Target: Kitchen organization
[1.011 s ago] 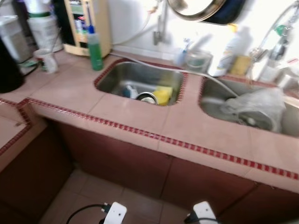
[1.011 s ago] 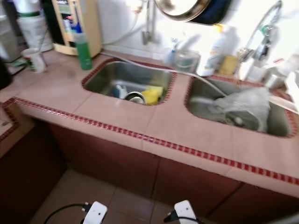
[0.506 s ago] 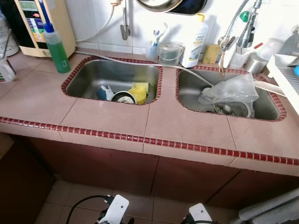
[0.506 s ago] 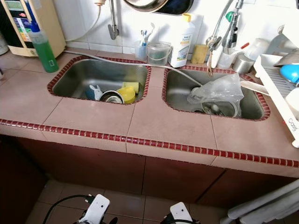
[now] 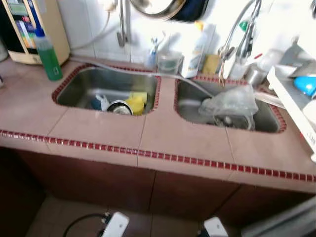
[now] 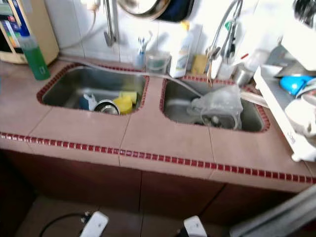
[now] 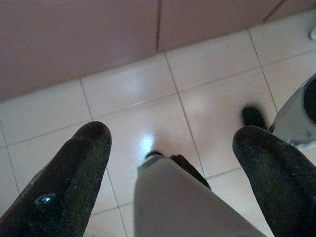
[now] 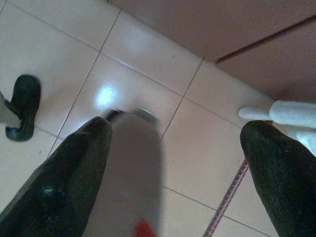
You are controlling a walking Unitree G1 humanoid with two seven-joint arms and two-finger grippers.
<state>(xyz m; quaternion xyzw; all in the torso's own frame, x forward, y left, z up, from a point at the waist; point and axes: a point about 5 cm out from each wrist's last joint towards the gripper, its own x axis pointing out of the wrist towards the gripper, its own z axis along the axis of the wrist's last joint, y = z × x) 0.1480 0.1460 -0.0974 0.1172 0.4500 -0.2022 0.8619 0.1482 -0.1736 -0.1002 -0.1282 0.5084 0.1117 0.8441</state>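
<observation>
A pink tiled counter (image 5: pixel 163 133) edged in red mosaic holds two rectangular steel sinks (image 5: pixel 79 89). Left gripper (image 7: pixel 170 148) and right gripper (image 8: pixel 175 143) hang spread over glossy floor tiles (image 7: pixel 123 84). One crumpled, seemingly plastic bag (image 5: pixel 232 101) lies in the right-hand sink.

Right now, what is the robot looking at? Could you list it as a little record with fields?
place: tiled kitchen counter with two steel sinks
left sink: metal bowl, yellow sponge
right sink: crumpled clear plastic bag
counter: green soap bottle, white bottle, dish rack
left gripper: open, hanging low over the floor
right gripper: open, hanging low over the floor
</observation>
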